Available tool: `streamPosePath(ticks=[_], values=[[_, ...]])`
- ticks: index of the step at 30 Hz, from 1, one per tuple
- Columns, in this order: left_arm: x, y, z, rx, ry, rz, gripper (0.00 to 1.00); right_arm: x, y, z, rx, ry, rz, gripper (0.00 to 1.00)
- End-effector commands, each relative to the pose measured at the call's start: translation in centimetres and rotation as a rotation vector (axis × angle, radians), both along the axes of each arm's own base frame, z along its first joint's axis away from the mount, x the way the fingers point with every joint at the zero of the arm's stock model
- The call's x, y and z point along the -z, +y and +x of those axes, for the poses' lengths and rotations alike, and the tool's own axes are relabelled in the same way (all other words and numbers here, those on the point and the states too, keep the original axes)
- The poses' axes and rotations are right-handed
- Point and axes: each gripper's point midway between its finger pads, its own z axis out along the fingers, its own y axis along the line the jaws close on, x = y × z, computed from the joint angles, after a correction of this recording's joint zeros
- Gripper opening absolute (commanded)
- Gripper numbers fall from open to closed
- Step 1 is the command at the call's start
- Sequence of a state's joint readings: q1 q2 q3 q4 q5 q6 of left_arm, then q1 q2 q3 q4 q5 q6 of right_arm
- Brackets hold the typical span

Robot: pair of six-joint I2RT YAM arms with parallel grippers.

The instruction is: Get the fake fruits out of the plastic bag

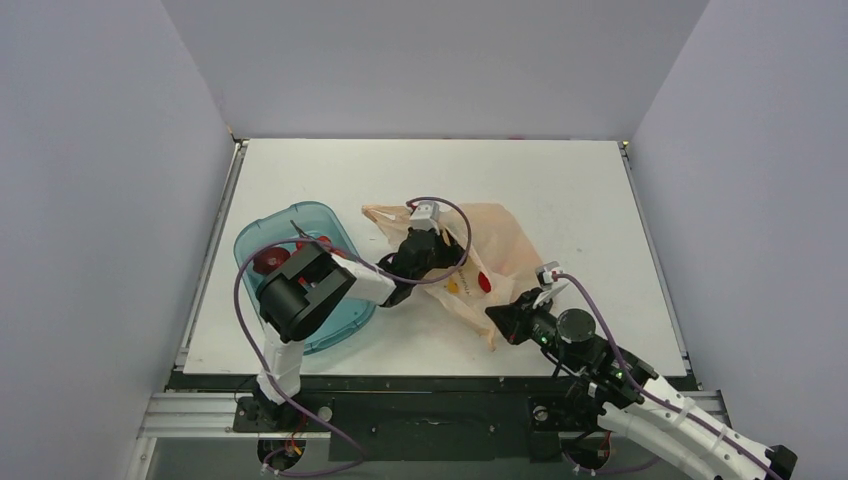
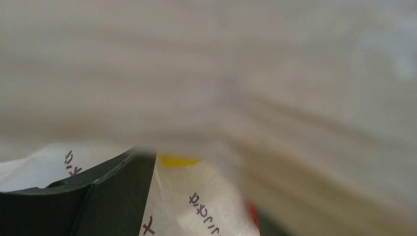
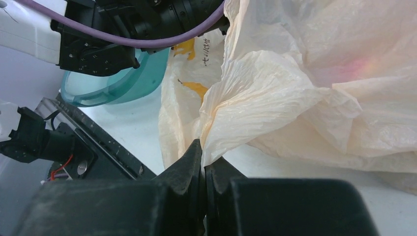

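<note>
Pale grey walls close in a white counter (image 1: 560, 180). A peach plastic bag (image 1: 505, 240) lies crumpled on it, middle to right, its film wrinkled and see-through. A teal tray (image 1: 262, 232) sits just left of the bag, towards the counter's left edge.

From the near left, the left arm (image 1: 310, 290) reaches across the tray, its far end at the bag's left-hand opening. The left jaws are buried in the film. The left wrist view is mostly a blur of bag, with one dark finger (image 2: 98, 196) at the lower left, so I cannot tell whether these part-open jaws hold anything.

Reaching in from the near right, the right arm (image 1: 640, 390) meets the bag's near corner. The right jaws are pinched tight together on a fold of the bag, with film caught between the two black fingertips (image 3: 196, 164).

Two patches of colour show on the bag's near side, a red one (image 1: 484, 282) and, just left of it, a yellow one (image 1: 453, 287). Two red pieces (image 1: 268, 262) lie in the tray, partly hidden by the left arm. Small orange marks (image 3: 196, 88) are printed on the bag.
</note>
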State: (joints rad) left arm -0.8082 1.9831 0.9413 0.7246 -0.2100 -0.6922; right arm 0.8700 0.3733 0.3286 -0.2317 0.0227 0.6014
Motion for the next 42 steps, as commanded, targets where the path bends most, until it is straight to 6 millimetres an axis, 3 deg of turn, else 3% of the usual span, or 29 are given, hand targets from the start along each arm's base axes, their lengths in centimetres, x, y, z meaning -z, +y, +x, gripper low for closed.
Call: streamPosePath(ticks=[1, 8, 12, 15, 16, 18, 20, 21, 24, 28, 31, 42], values=[[-1.4, -1.7, 1.9, -0.018, -0.105, 0.035, 0.65, 0.6, -1.0, 0.6, 0.073, 0.021, -0.007, 0.00], [-1.8, -2.9, 3.6, -0.082, -0.210, 0.157, 0.66, 0.0, -0.6, 0.9, 0.056, -0.001, -0.020, 0.00], [0.0, -4.9, 3.8, -0.051, -0.186, 0.179, 0.67, -1.0, -0.7, 1.2, 0.059, -0.030, -0.023, 0.00], [1.8, -6.4, 5.5, -0.062, -0.087, 0.133, 0.66, -1.6, -0.5, 1.3, 0.050, -0.046, -0.022, 0.00], [2.1, -7.0, 5.4, -0.043, -0.063, 0.101, 0.63, -1.7, -0.5, 1.3, 0.049, -0.047, -0.021, 0.00], [1.9, -8.0, 5.6, -0.033, -0.061, 0.028, 0.48, -1.8, -0.5, 1.2, 0.042, -0.048, -0.020, 0.00], [0.6, -8.8, 5.7, -0.022, -0.071, -0.061, 0.29, -1.7, -0.6, 1.1, 0.042, -0.048, -0.019, 0.00], [0.0, -9.0, 5.6, -0.018, -0.089, -0.096, 0.26, -1.5, -0.6, 1.1, 0.041, -0.047, -0.022, 0.00], [-1.3, -8.5, 5.5, -0.032, -0.128, -0.152, 0.09, -1.3, -0.8, 1.1, 0.045, -0.045, -0.029, 0.00], [-2.3, -7.3, 4.9, -0.053, -0.145, -0.167, 0.02, -1.3, -1.3, 1.1, 0.063, -0.051, -0.030, 0.00], [-2.4, -6.5, 4.3, -0.049, -0.151, -0.152, 0.00, -1.4, -1.3, 1.2, 0.066, -0.052, -0.031, 0.00], [-5.7, -3.3, 0.4, -0.002, -0.130, -0.183, 0.00, -1.5, -3.2, 1.5, 0.173, -0.027, -0.019, 0.00]])
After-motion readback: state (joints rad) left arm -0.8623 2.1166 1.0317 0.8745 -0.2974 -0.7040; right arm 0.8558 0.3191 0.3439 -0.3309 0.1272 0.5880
